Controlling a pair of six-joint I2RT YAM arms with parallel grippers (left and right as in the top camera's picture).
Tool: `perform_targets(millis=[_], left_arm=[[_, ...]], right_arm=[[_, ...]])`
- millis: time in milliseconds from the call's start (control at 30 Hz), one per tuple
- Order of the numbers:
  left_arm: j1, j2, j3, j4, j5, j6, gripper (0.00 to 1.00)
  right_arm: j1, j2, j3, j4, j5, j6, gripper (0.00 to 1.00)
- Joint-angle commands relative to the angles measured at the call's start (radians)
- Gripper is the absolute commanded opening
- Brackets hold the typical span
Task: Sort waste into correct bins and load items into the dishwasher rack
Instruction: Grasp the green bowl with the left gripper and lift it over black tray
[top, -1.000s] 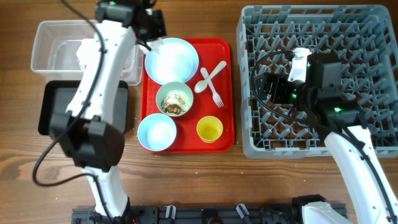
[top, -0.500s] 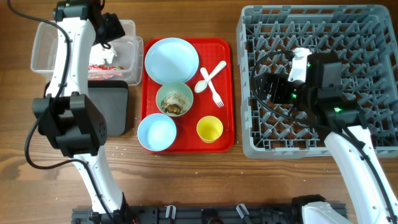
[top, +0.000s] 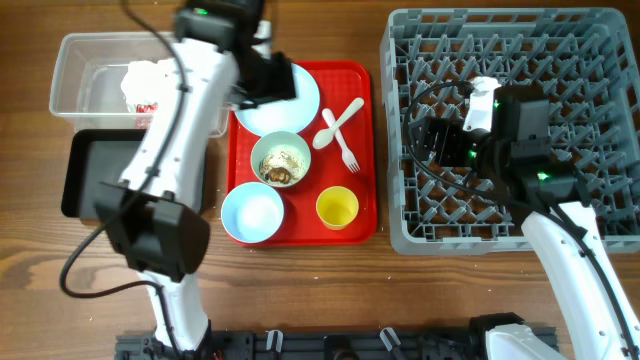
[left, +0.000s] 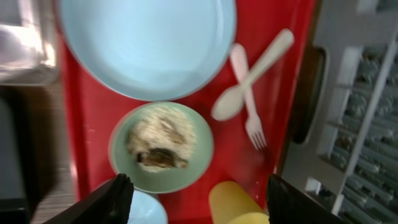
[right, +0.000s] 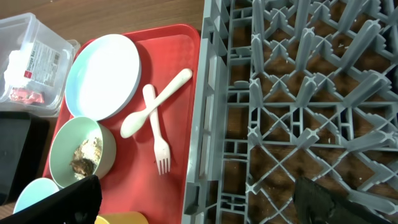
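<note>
My left gripper (top: 272, 82) hangs open and empty above the red tray, over the near edge of the pale blue plate (left: 146, 43). In the left wrist view its fingertips (left: 118, 198) flank the bowl of brownish food leftovers (left: 161, 146) and the yellow cup (left: 239, 202). The white spoon (left: 252, 74) and fork (left: 249, 102) lie crossed to the right. An empty blue bowl (top: 252, 213) sits at the tray's front. The crumpled napkin and red wrapper scraps (top: 145, 85) lie in the clear tub (top: 80, 55). My right gripper (top: 432, 140) is open over the dishwasher rack (top: 520, 60).
The black tray (top: 95, 180) lies in front of the clear tub, left of the red serving tray (top: 365, 150). The rack's left wall (right: 211, 112) stands right beside the red tray's edge. Bare wooden table runs along the front.
My left arm swung left over the clear tub, opened and left the napkin there, then came back right over the red tray. The right arm has not moved.
</note>
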Motion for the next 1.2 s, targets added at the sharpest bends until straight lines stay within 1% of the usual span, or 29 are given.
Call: perform_targets(millis=[0, 33, 133, 233, 367, 433, 500, 633, 767, 933, 967, 1100, 1167], left_arm=[[-0.147, 0.045, -0.061, 0.057, -0.12, -0.135, 0.7], [-0.167, 0.055, -0.08, 0.079, -0.127, -0.149, 0.69], [-0.219, 0.09, -0.14, 0.132, -0.126, -0.15, 0.61], [-0.248, 0.112, -0.21, 0.185, -0.126, -0.183, 0.54], [-0.268, 0.116, -0.292, 0.244, -0.13, -0.194, 0.51], [-0.268, 0.116, -0.294, 0.244, -0.146, -0.194, 0.49], [-0.269, 0.118, -0.294, 0.243, -0.18, -0.194, 0.48], [-0.269, 0.153, -0.295, 0.241, -0.201, -0.193, 0.45], [-0.269, 0.192, -0.295, 0.248, -0.216, -0.182, 0.45], [-0.269, 0.212, -0.297, 0.251, -0.247, -0.163, 0.42], [-0.269, 0.213, -0.298, 0.251, -0.255, -0.163, 0.39], [-0.269, 0.219, -0.298, 0.252, -0.264, -0.163, 0.2], [-0.269, 0.22, -0.298, 0.251, -0.264, -0.163, 0.15]], right_arm=[[-0.002, 0.007, 0.016, 0.002, 0.012, 0.029, 1.0], [-0.002, 0.007, 0.016, 0.002, 0.012, 0.034, 1.0], [-0.002, 0.007, 0.016, -0.003, 0.012, 0.034, 1.0], [-0.002, 0.007, 0.016, -0.005, 0.012, 0.033, 1.0], [-0.002, 0.007, 0.016, -0.006, 0.012, 0.034, 1.0], [-0.002, 0.007, 0.016, -0.006, 0.012, 0.034, 1.0], [-0.002, 0.007, 0.016, -0.006, 0.012, 0.034, 1.0], [-0.002, 0.007, 0.016, -0.006, 0.012, 0.034, 1.0], [-0.002, 0.007, 0.016, -0.012, 0.012, 0.033, 1.0], [-0.002, 0.007, 0.016, -0.018, 0.012, 0.033, 1.0], [-0.002, 0.007, 0.016, -0.018, 0.012, 0.033, 0.99], [-0.002, 0.007, 0.016, -0.024, 0.012, 0.032, 1.0], [-0.002, 0.007, 0.016, -0.023, 0.012, 0.033, 1.0]])
